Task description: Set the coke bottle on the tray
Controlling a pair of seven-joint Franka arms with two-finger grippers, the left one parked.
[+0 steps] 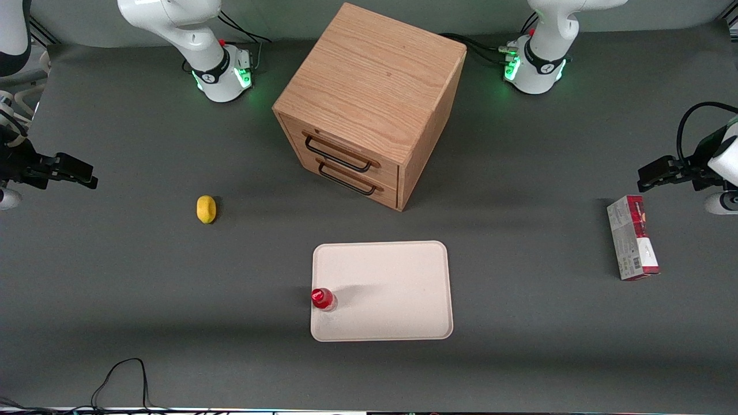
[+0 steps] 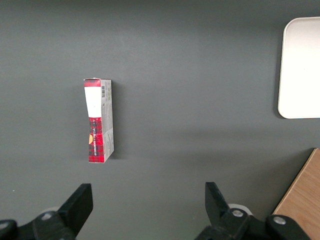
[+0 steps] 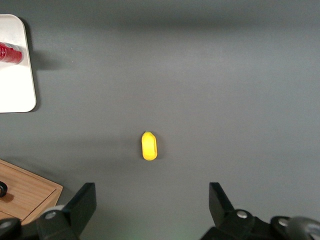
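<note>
The coke bottle is seen upright on the tray, at its edge. The tool, fingers apart and empty, is held above the tabletop near the lemon.

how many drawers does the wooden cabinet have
2. Both are on the front of the wooden cabinet, the upper drawer stacked directly above the lower drawer, each shut, with a black handle. The gripper hangs open, apart from them, toward the working arm's end.

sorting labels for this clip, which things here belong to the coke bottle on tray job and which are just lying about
Job:
coke bottle, standing on the tray's edge
tray
gripper, open, empty, at the working arm's end

Lying about:
lemon
red-and-grey box
wooden drawer cabinet
</note>
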